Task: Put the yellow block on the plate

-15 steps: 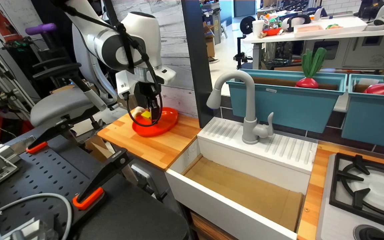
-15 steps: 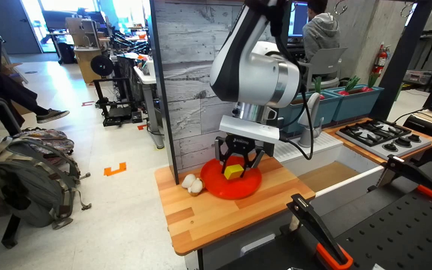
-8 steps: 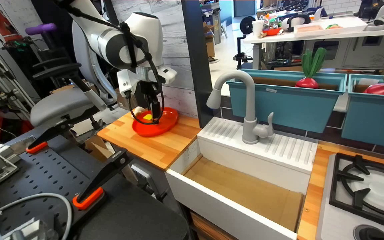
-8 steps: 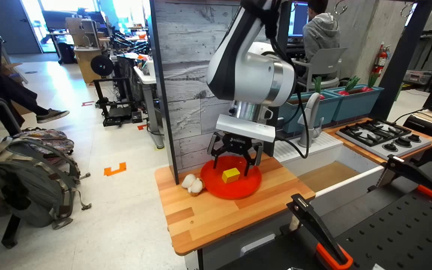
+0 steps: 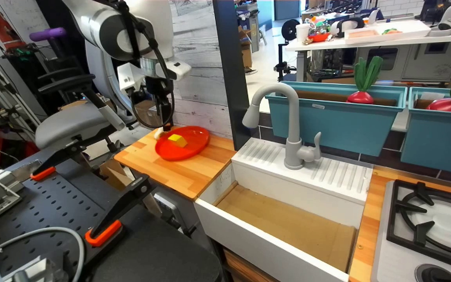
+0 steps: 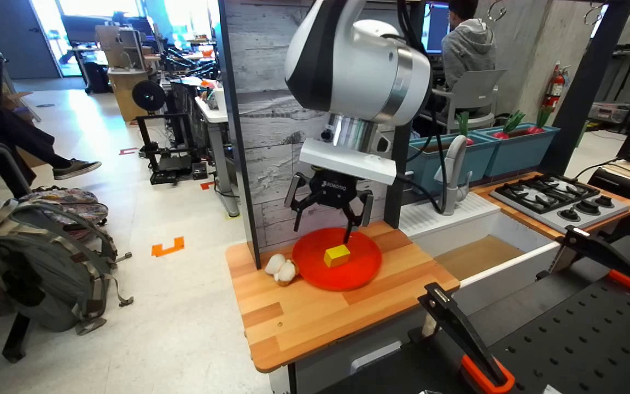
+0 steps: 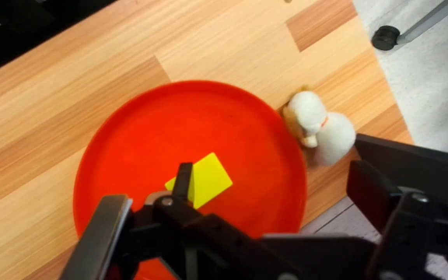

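The yellow block (image 6: pixel 337 256) rests near the middle of the red-orange plate (image 6: pixel 315 276), and both exterior views show it standing free there. My gripper (image 6: pixel 321 235) hangs above the plate's back part with its fingers spread wide and nothing between them. In the wrist view one finger (image 7: pixel 184 181) overlaps part of the yellow block (image 7: pixel 210 177), though a gap separates them in an exterior view. The opposite finger (image 7: pixel 370 190) lies past the rim of the plate (image 7: pixel 138 120), over the counter's edge.
A small white toy (image 6: pixel 282 269) sits on the wooden counter (image 6: pixel 304 323) beside the plate's rim. A wood-patterned wall panel (image 6: pixel 276 175) rises behind the plate. The sink (image 5: pixel 280 219) and grey faucet (image 5: pixel 293 129) adjoin the counter. Black clamps (image 6: pixel 460 328) stand near the front.
A second ago the gripper was shut on the yellow block at the plate. It has opened, leaving the block on the plate, then risen and drawn back toward the white toy's side.
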Motion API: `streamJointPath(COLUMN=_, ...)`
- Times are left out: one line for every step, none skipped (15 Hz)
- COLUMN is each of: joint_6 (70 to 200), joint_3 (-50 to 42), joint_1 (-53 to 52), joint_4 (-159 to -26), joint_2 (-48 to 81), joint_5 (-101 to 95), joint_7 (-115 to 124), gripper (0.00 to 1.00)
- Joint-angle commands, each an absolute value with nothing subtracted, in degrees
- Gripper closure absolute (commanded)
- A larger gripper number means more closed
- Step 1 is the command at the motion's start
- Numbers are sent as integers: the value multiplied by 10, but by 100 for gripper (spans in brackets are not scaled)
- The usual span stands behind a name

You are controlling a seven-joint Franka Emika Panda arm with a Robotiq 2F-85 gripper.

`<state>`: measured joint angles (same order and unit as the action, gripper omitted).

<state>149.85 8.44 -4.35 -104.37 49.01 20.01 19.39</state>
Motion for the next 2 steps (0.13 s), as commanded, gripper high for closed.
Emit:
streamJointPath(joint_6=1496, joint_3=83, joint_1=-49, joint_4=-1059, joint_2=475, joint_5=207, joint_7=190, gripper=0)
streamJointPath(joint_6=1496, joint_3=84, joint_1=-49, joint_4=-1071, joint_2=464, joint_5=208, joint_7=190, gripper=0)
